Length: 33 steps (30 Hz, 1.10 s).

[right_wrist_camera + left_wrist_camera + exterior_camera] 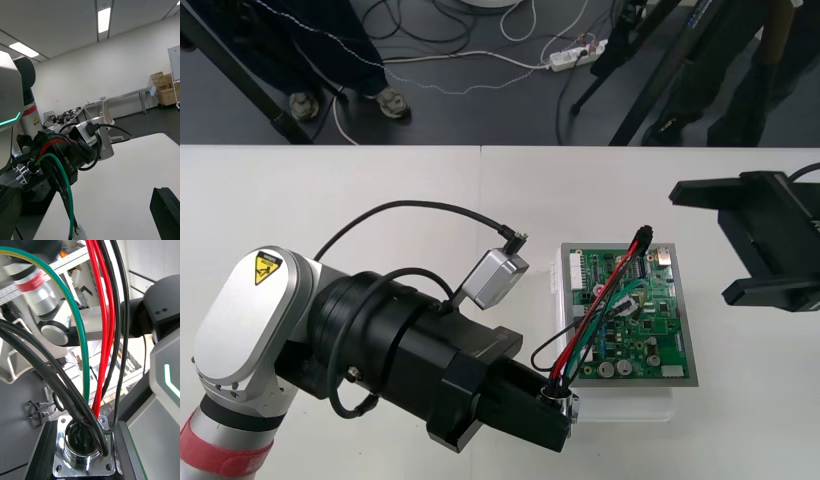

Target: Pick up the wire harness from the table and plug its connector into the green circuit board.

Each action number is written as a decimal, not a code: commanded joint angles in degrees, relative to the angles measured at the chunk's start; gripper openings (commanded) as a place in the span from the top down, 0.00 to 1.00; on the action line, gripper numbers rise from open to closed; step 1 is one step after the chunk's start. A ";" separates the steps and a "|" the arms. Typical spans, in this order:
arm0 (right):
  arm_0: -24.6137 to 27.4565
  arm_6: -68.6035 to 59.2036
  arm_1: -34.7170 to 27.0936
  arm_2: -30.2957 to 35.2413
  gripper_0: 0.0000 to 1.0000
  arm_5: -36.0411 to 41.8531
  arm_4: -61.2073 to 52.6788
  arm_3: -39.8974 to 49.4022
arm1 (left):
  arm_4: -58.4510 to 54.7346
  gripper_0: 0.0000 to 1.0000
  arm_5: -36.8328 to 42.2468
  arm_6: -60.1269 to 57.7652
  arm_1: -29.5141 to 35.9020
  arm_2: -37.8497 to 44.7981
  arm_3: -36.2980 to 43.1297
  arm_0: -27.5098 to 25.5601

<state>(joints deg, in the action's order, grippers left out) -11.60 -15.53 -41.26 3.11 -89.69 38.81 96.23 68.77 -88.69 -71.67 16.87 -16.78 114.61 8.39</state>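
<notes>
Two arms reach over the light table (330, 190). Read the front view as a clock face with twelve at the far edge. The left arm (380, 330) comes in from eight o'clock and points toward four. The right gripper (702, 242) hangs at three o'clock, just off the right side of the board. Its fingers (700, 190) are spread wide with nothing between them.

At about four o'clock from the table's middle lies the white base (630, 403), with the green circuit board (660, 340) on top of it. The left gripper (565, 405) sits at the base's seven o'clock corner, well above it.

The wire harness (605, 305) arcs over the board from that corner up to the board's twelve o'clock edge, its red, black and green wires bowed clear of the components. Its round metal socket (84, 453) is clamped by the flange between the left gripper's fingers (41, 453), with the wires rising out of it. The small black plug (642, 237) hangs in the air over the board's far edge.
</notes>
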 commanded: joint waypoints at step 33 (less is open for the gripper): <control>-8.18 -5.04 7.16 -8.82 0.00 -0.31 -6.73 -2.72 | -4.43 1.00 -1.31 5.14 -0.88 -1.68 0.62 2.68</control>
<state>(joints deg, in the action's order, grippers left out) -17.30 -17.20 -34.57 -3.32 -89.69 33.92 93.04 65.57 -88.69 -71.18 16.87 -17.22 114.59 9.30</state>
